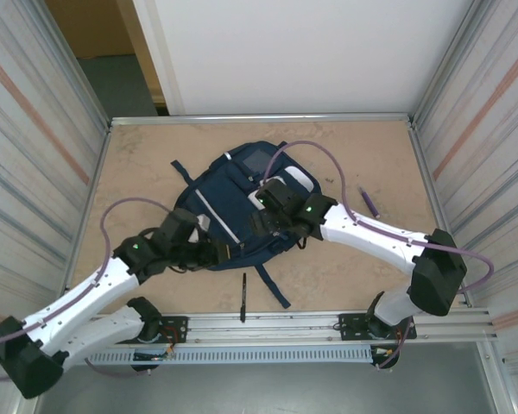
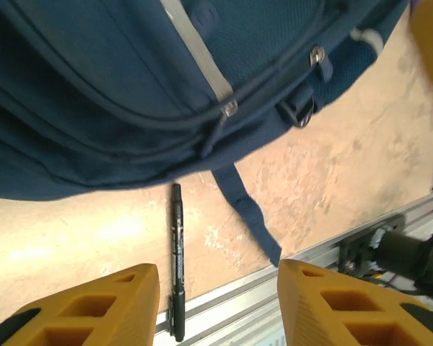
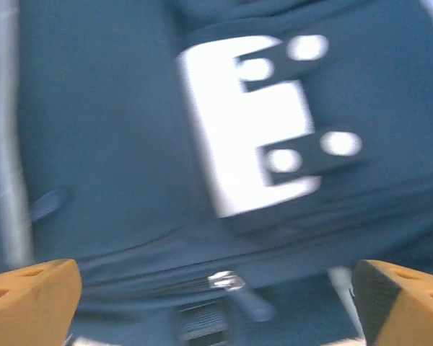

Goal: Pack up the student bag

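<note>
A: Student bag [image 1: 233, 185]: location, contents?
B: Mid-table, lying flat (interior cannot be seen). Left gripper [image 2: 216, 306] spread empty at its near-left edge; right gripper [image 3: 216, 303] spread wide over its white patch [image 3: 238, 122].

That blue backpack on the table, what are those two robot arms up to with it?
Two robot arms are working on the navy student bag, which lies flat on the table. The right gripper hangs wide open over the bag's white patch. The left gripper is open at the bag's near edge, holding nothing. A black pen lies by the near rail and a purple pen off to the right, both outside the bag.
</note>
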You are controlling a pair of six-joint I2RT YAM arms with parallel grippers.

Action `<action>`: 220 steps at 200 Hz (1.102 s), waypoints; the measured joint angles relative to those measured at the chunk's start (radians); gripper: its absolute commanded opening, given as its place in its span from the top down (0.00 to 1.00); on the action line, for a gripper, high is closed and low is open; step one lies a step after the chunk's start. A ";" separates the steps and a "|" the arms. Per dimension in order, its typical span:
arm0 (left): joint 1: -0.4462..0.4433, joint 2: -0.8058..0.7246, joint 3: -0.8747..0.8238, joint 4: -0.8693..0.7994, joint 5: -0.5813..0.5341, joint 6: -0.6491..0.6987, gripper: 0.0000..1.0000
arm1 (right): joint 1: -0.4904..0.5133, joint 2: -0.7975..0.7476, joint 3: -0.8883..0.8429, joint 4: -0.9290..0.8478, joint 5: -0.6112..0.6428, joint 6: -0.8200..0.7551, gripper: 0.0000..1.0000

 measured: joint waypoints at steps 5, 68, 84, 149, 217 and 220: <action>-0.041 0.013 0.001 0.003 -0.034 -0.016 0.54 | -0.018 0.000 0.002 -0.023 0.020 0.036 0.01; -0.233 0.340 0.112 0.053 -0.296 -0.126 0.61 | -0.241 -0.003 -0.061 0.018 -0.294 0.296 0.07; -0.233 0.393 0.135 0.076 -0.340 -0.147 0.60 | -0.235 -0.003 -0.067 0.033 -0.357 0.323 0.07; -0.233 0.546 0.161 0.162 -0.442 -0.196 0.60 | -0.232 -0.006 -0.100 0.107 -0.432 0.360 0.09; -0.233 0.612 0.158 0.275 -0.463 -0.222 0.84 | -0.232 -0.007 -0.131 0.166 -0.480 0.389 0.17; -0.233 0.613 0.156 0.278 -0.464 -0.220 0.85 | -0.232 -0.007 -0.133 0.167 -0.483 0.394 0.17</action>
